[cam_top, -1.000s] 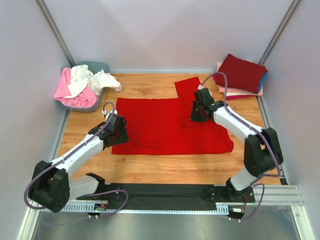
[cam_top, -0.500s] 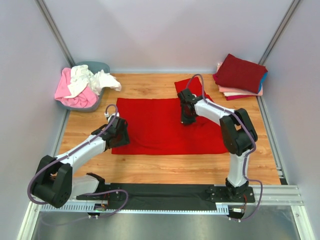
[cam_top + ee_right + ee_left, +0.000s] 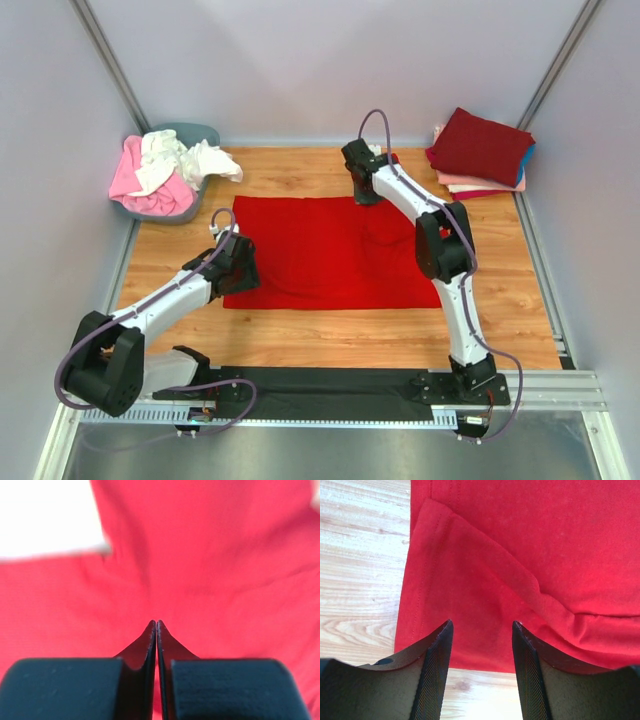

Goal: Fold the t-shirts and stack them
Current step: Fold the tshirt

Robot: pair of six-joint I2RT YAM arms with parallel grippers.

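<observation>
Red shirt [image 3: 320,255]: lies spread flat in the middle of the wooden table [image 3: 330,325], between the two arms; one layer is folded over near its left edge.
Folded stack [image 3: 480,145]: sits at the far right corner, dark red on top, with pink and blue edges showing beneath.
Tub [image 3: 197,131]: grey, at the far left corner, holding a crumpled pink shirt [image 3: 140,185] and a white shirt [image 3: 178,155] that spills over the rim.
Right gripper [image 3: 360,190]: at the shirt's far edge, jaws clenched together. The cloth lies flat under the tips, so no fold seems pinched there, though the wrist view is blurred.
Left gripper [image 3: 482,623]: over the shirt's left near corner, jaws released and apart, nothing between them.
</observation>
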